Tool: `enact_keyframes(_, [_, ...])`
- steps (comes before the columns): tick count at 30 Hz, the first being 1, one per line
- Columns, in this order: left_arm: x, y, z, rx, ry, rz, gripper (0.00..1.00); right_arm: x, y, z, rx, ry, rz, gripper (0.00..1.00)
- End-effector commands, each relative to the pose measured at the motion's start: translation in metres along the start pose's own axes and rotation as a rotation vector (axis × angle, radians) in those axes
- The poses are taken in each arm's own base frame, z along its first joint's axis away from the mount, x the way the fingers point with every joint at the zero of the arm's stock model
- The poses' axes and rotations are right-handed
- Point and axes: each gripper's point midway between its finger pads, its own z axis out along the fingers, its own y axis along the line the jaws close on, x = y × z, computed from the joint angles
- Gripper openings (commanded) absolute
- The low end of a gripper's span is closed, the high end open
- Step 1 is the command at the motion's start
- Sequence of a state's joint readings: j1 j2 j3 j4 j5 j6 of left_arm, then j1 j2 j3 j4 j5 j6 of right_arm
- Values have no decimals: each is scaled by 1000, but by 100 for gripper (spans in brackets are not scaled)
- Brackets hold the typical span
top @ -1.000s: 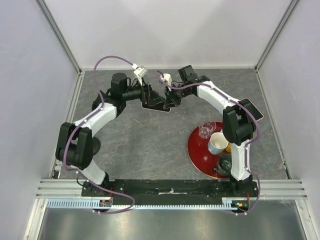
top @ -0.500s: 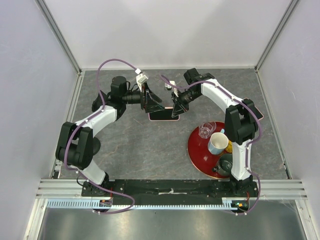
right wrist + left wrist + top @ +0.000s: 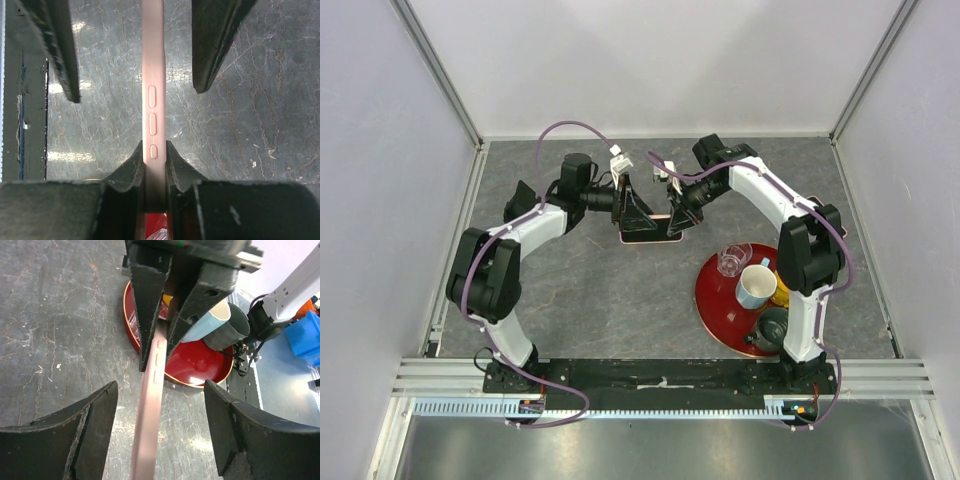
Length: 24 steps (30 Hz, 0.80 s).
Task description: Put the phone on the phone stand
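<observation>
The phone (image 3: 655, 230), pink-edged with a dark face, is held on edge well above the table between the two grippers. My right gripper (image 3: 682, 212) is shut on one end of it; in the right wrist view the gripper (image 3: 154, 150) clamps the phone's pink side (image 3: 153, 75) by its buttons. My left gripper (image 3: 635, 212) is open around the other end. In the left wrist view the gripper (image 3: 160, 390) has its fingers spread wide, clear of the phone (image 3: 150, 405) on both sides. The phone stand shows at the back left of the table.
A red round tray (image 3: 712, 300) sits at the right front with a clear glass (image 3: 732, 260), a white and blue mug (image 3: 755, 285) and a dark teapot (image 3: 768, 328). White walls close in the grey table on three sides.
Both grippers and the phone have moved right and slightly toward the near edge. The left arm has stretched further right.
</observation>
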<state>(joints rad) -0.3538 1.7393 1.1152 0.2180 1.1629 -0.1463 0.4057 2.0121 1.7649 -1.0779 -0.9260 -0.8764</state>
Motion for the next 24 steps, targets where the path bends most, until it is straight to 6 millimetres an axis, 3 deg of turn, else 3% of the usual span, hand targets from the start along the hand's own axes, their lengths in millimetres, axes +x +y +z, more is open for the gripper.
enact_keyframes(1, [-3,-8,8,81,35,60,74,-30,21,-19,-20,-100,-104,0])
enact_keyframes(4, [1,-8,13,85,53,58,63,-28,20,-20,-14,-97,-96,0])
enact_keyframes(8, [2,1,15,42,62,75,26,-27,12,-19,-2,-90,-70,0])
enact_keyframes(9, [3,2,16,36,63,77,22,-27,11,-18,-2,-90,-64,0])
enact_keyframes(16, [4,-1,17,38,72,97,16,-37,12,-20,0,-131,-78,6])
enact_keyframes(19, [4,-6,21,42,73,130,2,-41,4,-20,54,-144,-38,19])
enact_keyframes(20, [5,-6,21,34,70,119,2,-45,-5,-20,95,-169,-61,27])
enact_keyframes(24, [-9,-4,21,-24,15,143,2,-48,-23,-20,207,-205,-7,43])
